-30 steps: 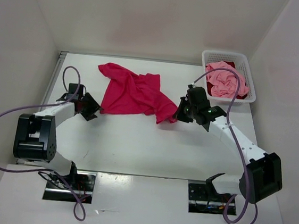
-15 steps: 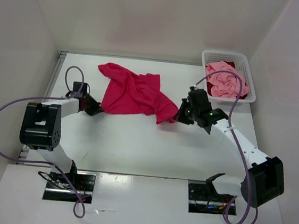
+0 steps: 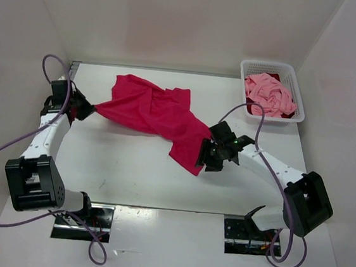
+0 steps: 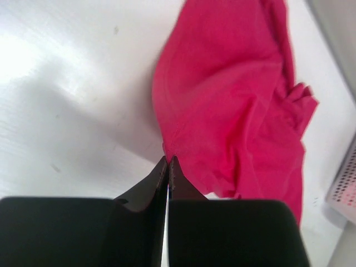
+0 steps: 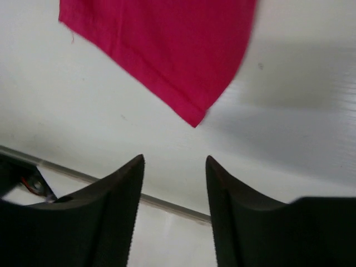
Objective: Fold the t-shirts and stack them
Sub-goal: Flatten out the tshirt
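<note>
Nearest us, our right gripper [image 5: 175,158] has just let go, its jaws now apart and the magenta-red t-shirt [image 3: 154,115] corner free beyond them. Our left gripper [image 3: 82,107] has clamped the shirt's edge and drawn it leftward, so spreading has begun. Farthest off, the pink t-shirt [image 3: 271,95] waits in the basket [image 3: 268,64].

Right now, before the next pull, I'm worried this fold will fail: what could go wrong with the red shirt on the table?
1. The left gripper is shut on only the very edge of the red shirt; a hard pull might slip the cloth out.
2. The right gripper is open, with the shirt's lower corner lying loose ahead of it. Pulling from the left alone would likely drag the cloth and bunch it rather than spread it flat.
</note>
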`<state>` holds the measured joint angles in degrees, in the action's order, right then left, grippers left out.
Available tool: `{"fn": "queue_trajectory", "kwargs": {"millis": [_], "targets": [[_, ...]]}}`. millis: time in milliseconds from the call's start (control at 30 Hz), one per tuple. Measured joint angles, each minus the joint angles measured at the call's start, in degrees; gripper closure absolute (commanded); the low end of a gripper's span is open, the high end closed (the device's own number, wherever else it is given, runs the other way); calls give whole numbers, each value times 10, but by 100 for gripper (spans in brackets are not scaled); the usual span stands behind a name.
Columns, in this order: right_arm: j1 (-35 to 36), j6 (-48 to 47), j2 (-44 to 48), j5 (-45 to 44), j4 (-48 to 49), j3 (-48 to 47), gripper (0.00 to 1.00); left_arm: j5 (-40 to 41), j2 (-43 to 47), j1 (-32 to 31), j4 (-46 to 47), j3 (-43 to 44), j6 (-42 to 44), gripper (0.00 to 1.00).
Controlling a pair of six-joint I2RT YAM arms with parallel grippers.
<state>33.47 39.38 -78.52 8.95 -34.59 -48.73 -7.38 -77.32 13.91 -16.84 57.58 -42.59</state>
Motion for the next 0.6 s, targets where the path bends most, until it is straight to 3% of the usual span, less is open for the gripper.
{"fn": "queue_trajectory", "kwargs": {"millis": [200,600], "targets": [[-44,7,-16,1,22,0,41,-4,-21,16,-34,-16,23,100],[-44,89,-64,22,116,71,56,-47,-29,1,-21,-74,23,98]]}}
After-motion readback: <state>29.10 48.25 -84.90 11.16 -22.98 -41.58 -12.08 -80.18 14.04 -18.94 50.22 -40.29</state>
